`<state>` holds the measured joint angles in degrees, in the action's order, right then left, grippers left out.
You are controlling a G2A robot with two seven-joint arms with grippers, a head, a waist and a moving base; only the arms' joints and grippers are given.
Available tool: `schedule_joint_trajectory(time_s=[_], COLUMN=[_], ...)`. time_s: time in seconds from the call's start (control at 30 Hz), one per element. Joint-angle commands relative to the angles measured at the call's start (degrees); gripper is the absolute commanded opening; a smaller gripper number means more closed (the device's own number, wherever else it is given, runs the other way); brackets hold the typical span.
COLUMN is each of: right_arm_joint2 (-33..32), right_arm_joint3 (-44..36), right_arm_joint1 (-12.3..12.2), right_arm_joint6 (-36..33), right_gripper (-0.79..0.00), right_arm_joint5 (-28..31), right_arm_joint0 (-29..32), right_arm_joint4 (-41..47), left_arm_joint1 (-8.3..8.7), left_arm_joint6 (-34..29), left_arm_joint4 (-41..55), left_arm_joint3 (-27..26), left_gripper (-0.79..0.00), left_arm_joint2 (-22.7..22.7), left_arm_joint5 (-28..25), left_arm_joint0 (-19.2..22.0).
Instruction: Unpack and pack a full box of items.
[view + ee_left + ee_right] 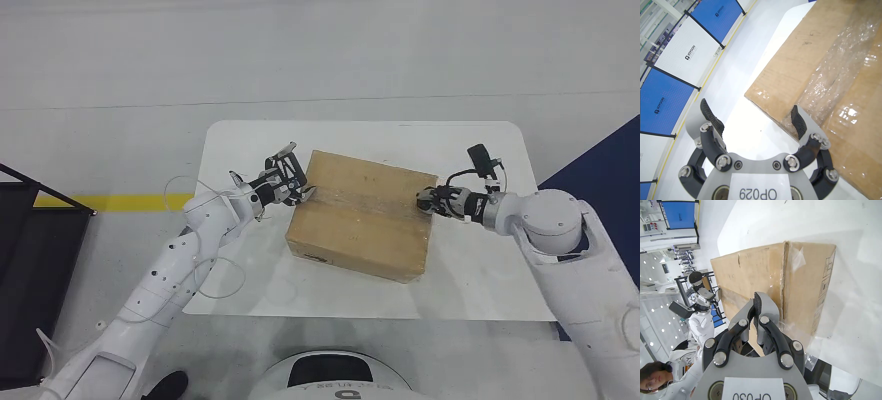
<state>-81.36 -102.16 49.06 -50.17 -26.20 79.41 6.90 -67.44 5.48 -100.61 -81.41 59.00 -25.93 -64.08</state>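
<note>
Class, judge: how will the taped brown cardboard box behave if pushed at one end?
The brown cardboard box is broad and low, so it likely slides rather than tips. Its glossy clear tape is probably slippery to grip.

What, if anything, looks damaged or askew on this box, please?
The box sits askew on the table, and its clear tape is wrinkled, with a ragged, torn seam at one end.

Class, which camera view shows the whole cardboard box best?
The top view: the whole closed cardboard box lies on the white table, so its outline and position are clear. Left wrist view: one taped corner, close up. Right wrist view: the end nearest that arm.
</note>
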Motion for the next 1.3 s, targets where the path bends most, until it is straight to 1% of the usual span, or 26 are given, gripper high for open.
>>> schedule_joint_trajectory(time_s=[0.0, 0.23, 0.43, 0.67, 0.9, 1.07, 1.17, 1.27], right_arm_joint2=[0.7, 3.0, 2.6, 5.4, 12.4, 15.8, 16.1, 13.4], right_arm_joint3=[-1.1, -2.1, -2.7, -5.9, -2.5, 0.8, 2.4, 3.2], right_arm_joint1=[0.0, 0.0, -0.1, 0.3, 1.6, 2.4, 2.5, 2.0], right_arm_joint6=[0.0, -0.8, -0.7, 0.3, 1.0, 0.4, -0.4, -1.2], right_gripper=[-0.785, -0.785, -0.785, -0.785, -0.785, -0.785, -0.785, -0.785], right_arm_joint5=[-0.3, -1.8, -2.5, -3.3, -5.7, -6.8, -7.0, -5.6], right_arm_joint0=[0.6, 0.6, 1.2, -0.1, -6.1, -10.0, -11.1, -9.8], right_arm_joint4=[-0.9, -4.0, -4.0, -4.2, -5.4, -5.3, -5.1, -4.4], left_arm_joint1=[0.00, 0.00, 0.00, 0.00, 0.00, 0.00, 0.00, 0.00], left_arm_joint6=[0.0, 0.0, 0.0, 0.0, 0.0, 0.0, 0.0, 0.0], left_arm_joint4=[0.0, 0.0, 0.0, 0.0, 0.0, 0.0, 0.0, 0.0], left_arm_joint3=[0.0, 0.0, 0.0, 0.0, 0.0, 0.0, 0.0, 0.0], left_gripper=[0.000, 0.000, 0.000, 0.000, 0.000, 0.000, 0.000, 0.000], left_arm_joint2=[0.0, 0.0, 0.0, 0.0, 0.0, 0.0, 0.0, 0.0], left_arm_joint5=[0.0, 0.0, 0.0, 0.0, 0.0, 0.0, 0.0, 0.0], left_arm_joint0=[0.0, 0.0, 0.0, 0.0, 0.0, 0.0, 0.0, 0.0])
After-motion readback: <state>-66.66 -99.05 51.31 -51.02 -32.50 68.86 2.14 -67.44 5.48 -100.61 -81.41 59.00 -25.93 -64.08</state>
